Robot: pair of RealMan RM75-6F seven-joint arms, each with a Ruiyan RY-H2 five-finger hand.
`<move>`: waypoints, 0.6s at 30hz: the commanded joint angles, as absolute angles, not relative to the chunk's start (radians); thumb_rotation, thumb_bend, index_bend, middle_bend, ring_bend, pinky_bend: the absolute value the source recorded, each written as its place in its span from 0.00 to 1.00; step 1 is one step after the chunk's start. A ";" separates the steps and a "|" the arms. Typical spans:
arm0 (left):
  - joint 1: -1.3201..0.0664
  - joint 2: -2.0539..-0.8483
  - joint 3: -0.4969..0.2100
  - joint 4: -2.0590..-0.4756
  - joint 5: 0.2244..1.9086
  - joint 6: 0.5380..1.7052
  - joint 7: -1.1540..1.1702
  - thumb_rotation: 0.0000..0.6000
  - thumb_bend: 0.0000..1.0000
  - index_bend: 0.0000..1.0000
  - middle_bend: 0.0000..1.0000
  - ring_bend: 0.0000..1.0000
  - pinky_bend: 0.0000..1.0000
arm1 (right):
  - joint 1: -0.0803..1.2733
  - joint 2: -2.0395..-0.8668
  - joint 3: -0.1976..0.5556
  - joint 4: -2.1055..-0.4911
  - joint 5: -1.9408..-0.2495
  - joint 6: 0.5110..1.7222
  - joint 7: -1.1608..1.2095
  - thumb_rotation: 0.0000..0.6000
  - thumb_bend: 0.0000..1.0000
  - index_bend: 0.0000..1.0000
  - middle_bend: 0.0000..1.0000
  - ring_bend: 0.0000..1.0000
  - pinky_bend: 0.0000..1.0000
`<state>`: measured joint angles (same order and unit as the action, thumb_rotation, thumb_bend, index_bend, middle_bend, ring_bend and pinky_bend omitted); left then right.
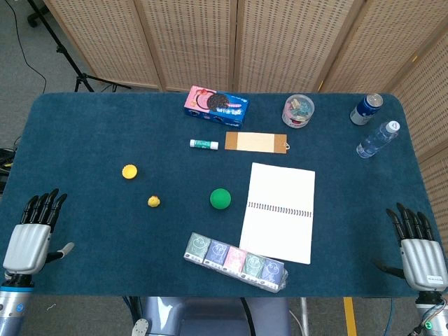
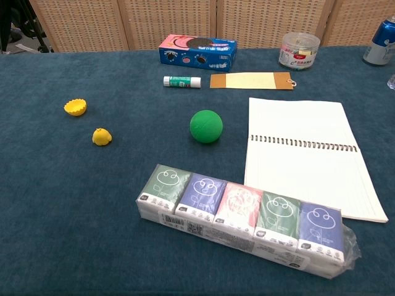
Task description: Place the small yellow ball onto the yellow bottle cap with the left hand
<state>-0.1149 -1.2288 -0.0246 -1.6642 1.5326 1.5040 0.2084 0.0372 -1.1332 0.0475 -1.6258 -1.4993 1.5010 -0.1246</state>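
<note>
Near table (image 1: pixel 84 126) edges, hands spread.

Both views are bright and evenly lit, the light falling softly from above. The green ball (image 2: pixel 205 126) throws only a faint, short shadow on the blue tabletop (image 2: pixel 74 203). The open notebook (image 1: pixel 280 210) is near white but keeps its ruled lines. A slight sheen shows on the tissue pack (image 2: pixel 247 216) wrap. Focus is sharp throughout; the head view bows slightly at its edges.
</note>
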 commanded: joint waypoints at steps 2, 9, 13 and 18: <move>-0.115 -1.229 -0.025 -1.665 1.533 1.503 0.210 1.00 0.00 0.00 0.00 0.00 0.00 | 0.037 -1.133 0.048 -1.626 -1.499 1.502 -0.125 1.00 0.00 0.03 0.00 0.00 0.00; -0.115 -1.227 -0.026 -1.667 1.536 1.503 0.209 1.00 0.00 0.00 0.00 0.00 0.00 | 0.033 -1.132 0.047 -1.626 -1.501 1.508 -0.120 1.00 0.00 0.03 0.00 0.00 0.00; -0.119 -1.227 -0.027 -1.662 1.532 1.493 0.206 1.00 0.00 0.00 0.00 0.00 0.00 | 0.035 -1.133 0.050 -1.627 -1.497 1.505 -0.121 1.00 0.00 0.03 0.00 0.00 0.00; -0.121 -1.228 -0.027 -1.662 1.532 1.487 0.207 1.00 0.00 0.00 0.00 0.00 0.00 | 0.034 -1.134 0.052 -1.629 -1.495 1.506 -0.127 1.00 0.00 0.03 0.00 0.00 0.00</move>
<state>-0.1211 -1.2278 -0.0266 -1.6617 1.5324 1.4876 0.2071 0.0343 -1.1335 0.0516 -1.6293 -1.4944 1.5057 -0.1271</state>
